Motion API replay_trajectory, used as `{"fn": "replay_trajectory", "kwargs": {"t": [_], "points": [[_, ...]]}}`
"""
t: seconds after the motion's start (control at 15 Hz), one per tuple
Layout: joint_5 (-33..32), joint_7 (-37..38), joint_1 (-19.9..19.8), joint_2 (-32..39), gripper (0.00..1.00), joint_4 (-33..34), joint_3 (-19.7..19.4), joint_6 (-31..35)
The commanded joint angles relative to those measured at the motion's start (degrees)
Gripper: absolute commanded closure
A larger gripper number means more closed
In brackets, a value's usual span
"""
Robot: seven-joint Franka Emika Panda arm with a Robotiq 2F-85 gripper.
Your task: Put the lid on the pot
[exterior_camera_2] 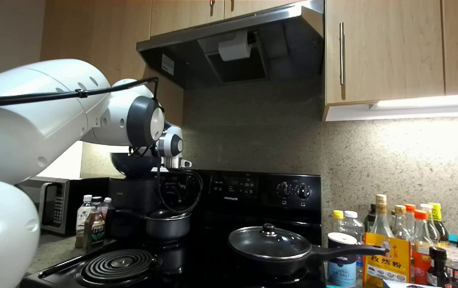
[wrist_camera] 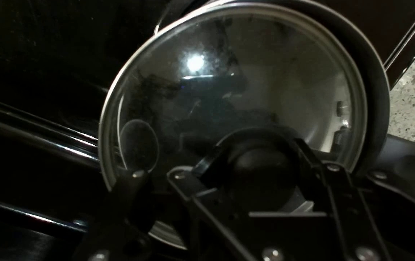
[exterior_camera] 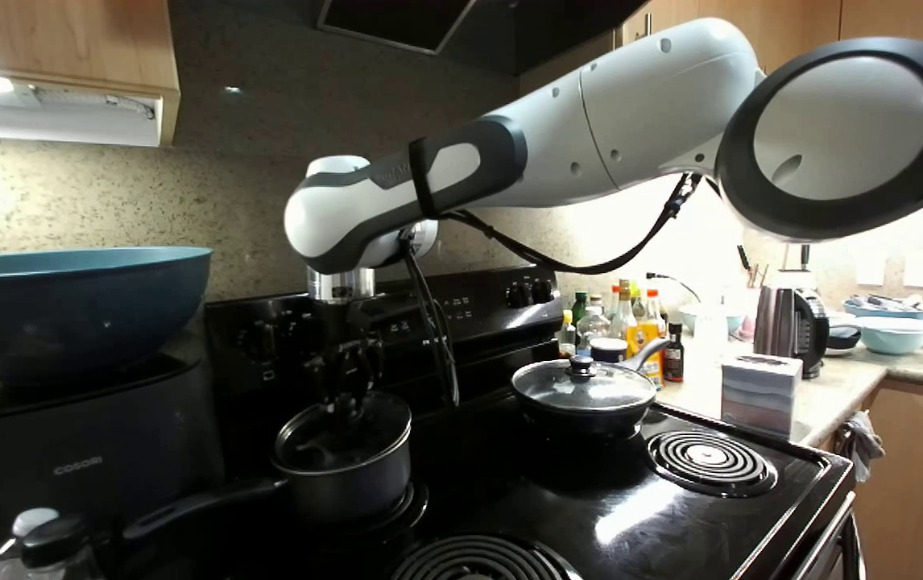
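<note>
A robot arm's gripper is clamped on the black knob of a dark glass lid, which covers most of the mouth of a grey pot on a kitchen stove. The wrist view shows the lid off-centre, with a crescent of the pot's rim exposed along one side; whether it touches all round or sits level cannot be told. The job looks mostly done: the lid is gripped and nearly in place. What appears to remain is a slight shift to centre it, releasing the knob and backing away. Elsewhere on the stove, a wider pan wears its own clear cover.
</note>
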Motion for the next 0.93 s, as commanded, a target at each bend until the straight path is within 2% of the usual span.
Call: {"fn": "replay_trajectory", "kwargs": {"t": [0.0,0.4,0.87], "points": [[1.0,-1.5,-0.4,-1.0,0.76,-2.8,1.2,0.8],[9.0,-7.8,-4.8,0.3,0.76,-2.0,6.9,-1.8],[11.1,-3.9,-6.2,0.2,0.76,-2.9,5.9,-1.8]]}}
